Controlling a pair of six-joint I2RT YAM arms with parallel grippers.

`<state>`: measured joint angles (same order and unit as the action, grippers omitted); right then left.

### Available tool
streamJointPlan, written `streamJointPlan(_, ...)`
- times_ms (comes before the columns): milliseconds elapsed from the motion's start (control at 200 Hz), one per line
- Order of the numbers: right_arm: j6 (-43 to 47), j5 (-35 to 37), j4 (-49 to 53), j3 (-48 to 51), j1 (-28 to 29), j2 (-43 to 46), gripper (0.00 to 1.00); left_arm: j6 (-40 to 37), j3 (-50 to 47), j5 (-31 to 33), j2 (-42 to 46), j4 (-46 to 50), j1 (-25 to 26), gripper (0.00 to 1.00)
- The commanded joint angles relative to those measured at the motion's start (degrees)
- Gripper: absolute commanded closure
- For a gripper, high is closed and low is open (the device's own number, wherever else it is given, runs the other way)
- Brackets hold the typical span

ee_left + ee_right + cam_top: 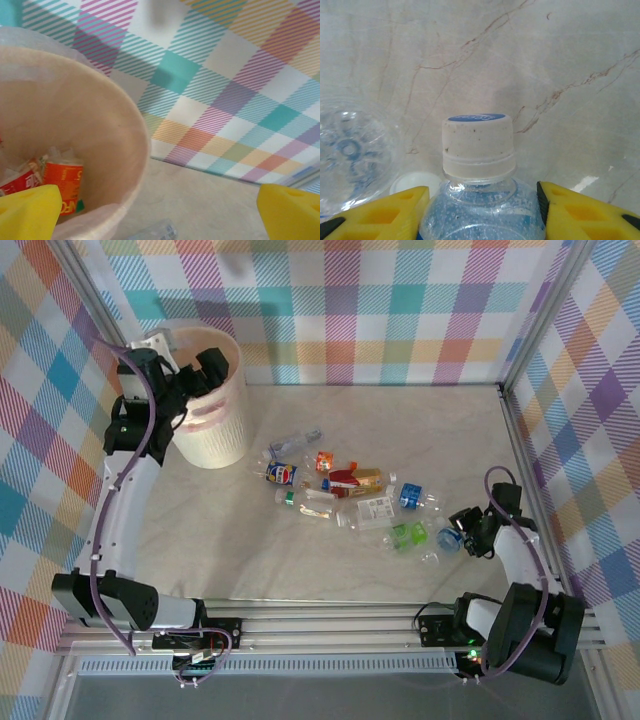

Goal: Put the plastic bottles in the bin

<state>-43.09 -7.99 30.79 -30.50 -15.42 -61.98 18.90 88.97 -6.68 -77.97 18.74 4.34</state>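
Note:
Several plastic bottles (340, 490) lie scattered across the middle of the table. The whitish-pink bin (212, 435) stands at the back left. My left gripper (205, 370) hangs open over its rim. In the left wrist view the yellow fingers (25, 210) stand wide apart with nothing between them, and an orange-labelled bottle (62, 182) lies inside the bin (85, 120). At the right, my right gripper (462, 537) is shut on a blue-labelled bottle (449, 538). In the right wrist view that bottle (479, 145), white-capped, sits squeezed between the yellow pads (570, 210).
A clear bottle's base (350, 150) and a white cap (415, 182) lie just left of the held bottle. A clear bottle (155, 232) lies on the table beside the bin. Checked walls enclose the table on three sides, the right wall close to my right arm.

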Motion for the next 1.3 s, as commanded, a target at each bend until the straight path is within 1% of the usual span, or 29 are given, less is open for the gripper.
streamJointPlan(0,1.39,0.69,4.24,-2.93,-0.31,3.84,0.53,1.08,-1.15,-2.36,1.86,-1.52,2.2,0.0)
streamJointPlan(190,4.04,1.14,9.91,-8.4,-0.25,9.88,0.54,1.11,-1.86,-3.17,2.07,-0.73,6.96,0.0)
streamJointPlan(310,5.07,-0.92,11.31,-11.83,-0.26,12.1,0.54,0.7,-2.05,-4.65,1.68,-0.25,10.59,0.0)
streamJointPlan(435,5.24,-5.98,9.14,-14.87,-0.06,13.02,0.54,0.2,-2.01,-7.87,0.79,0.45,13.85,0.0)
streamJointPlan(610,3.71,-12.65,2.09,-17.76,1.39,12.01,0.54,-0.6,-4.23,-14.08,-0.74,-0.63,17.84,0.0)
streamJointPlan(735,3.36,-13.39,-1.38,-20.9,4.9,9.33,0.53,0.49,-6.62,-16.98,-2.03,-3.32,21.75,0.0)
streamJointPlan(925,3.19,-12.05,-7.5,-25.48,12.85,4.09,0.53,2.55,-8.88,-20.24,-6.24,-8.25,29.56,0.0)
streamJointPlan(1125,3.11,-12.53,-13.98,-30.22,20.5,-2.56,0.52,3.82,-11.09,-20.83,-10.07,-14.36,35.8,0.0)
streamJointPlan(1295,1.98,-13.19,-17.87,-33.41,25.16,-6.68,0.52,2.66,-11.44,-19.89,-11.69,-16.82,38.63,0.0)
